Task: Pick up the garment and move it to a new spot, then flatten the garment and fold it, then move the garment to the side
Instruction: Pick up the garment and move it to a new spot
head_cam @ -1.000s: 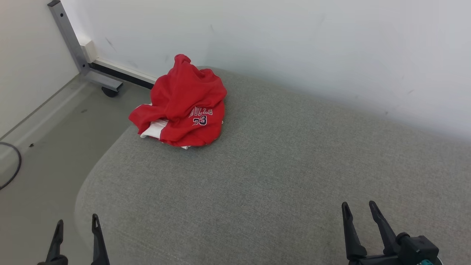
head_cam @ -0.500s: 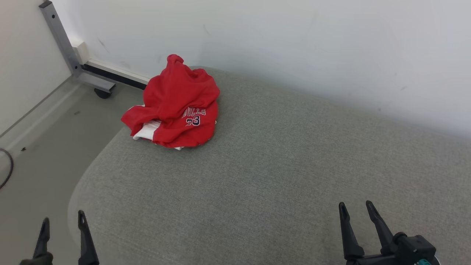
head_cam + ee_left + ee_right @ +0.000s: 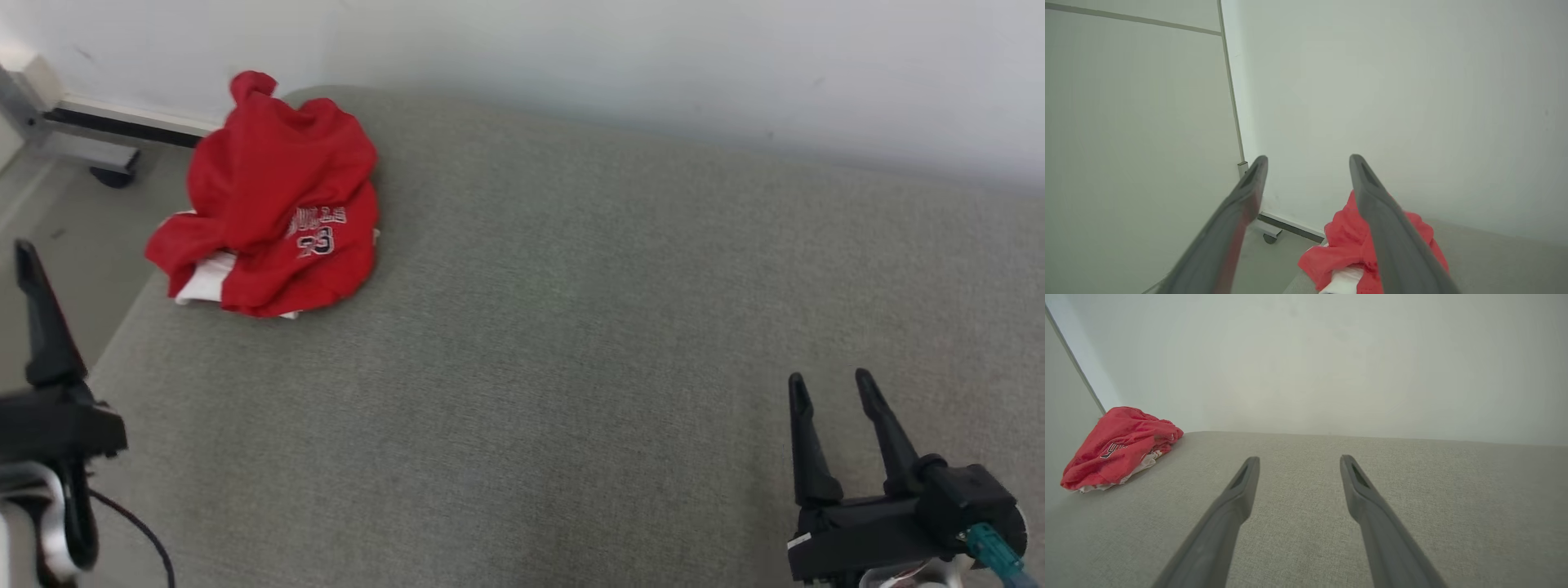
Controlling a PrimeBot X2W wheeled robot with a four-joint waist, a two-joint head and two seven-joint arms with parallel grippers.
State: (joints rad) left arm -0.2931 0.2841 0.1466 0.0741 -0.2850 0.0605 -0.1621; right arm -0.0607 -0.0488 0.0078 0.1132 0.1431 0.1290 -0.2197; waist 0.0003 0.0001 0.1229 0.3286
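We see a pale wall (image 3: 653, 49) behind a grey cushion (image 3: 571, 367). The red garment (image 3: 269, 188) lies crumpled at the cushion's far left corner, with white fabric showing beneath it. Our left end effector (image 3: 1308, 159) and right end effector (image 3: 829, 377) are both released, fingers spread, grasping nothing, well apart from the garment. Its print (image 3: 314, 233) shows blurred lettering above what looks like "23".

Bare cushion (image 3: 571, 343) gives open passage to the garment (image 3: 269, 188); wall (image 3: 653, 49) close behind.
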